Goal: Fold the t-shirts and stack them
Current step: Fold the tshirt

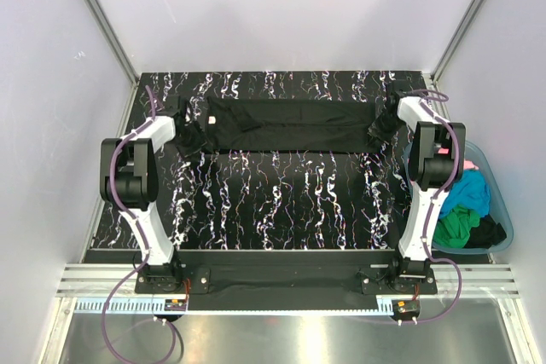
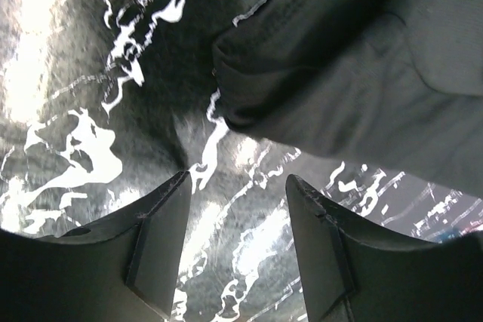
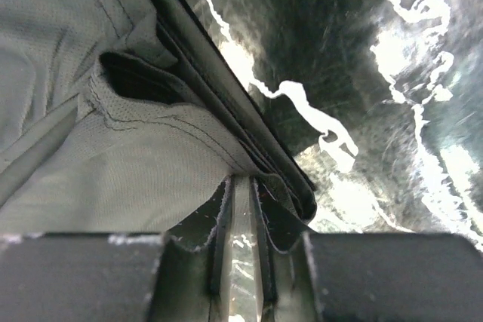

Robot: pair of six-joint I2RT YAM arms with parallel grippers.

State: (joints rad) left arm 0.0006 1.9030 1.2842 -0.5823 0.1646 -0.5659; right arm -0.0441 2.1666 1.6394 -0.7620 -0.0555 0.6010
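A large black t-shirt lies as a long folded band across the far part of the table. My left gripper is at its left end, open, with only bare table between the fingers; the shirt's sleeve lies just ahead of the tips. At the shirt's right end my right gripper is shut on the layered edge, and the grey-looking cloth spreads away to the left. Turquoise and green t-shirts sit bundled in the tub.
The translucent teal tub stands off the table's right edge, beside the right arm, with a dark item in it too. The black marbled table has white walls on three sides. Both arm bases are at the near edge.
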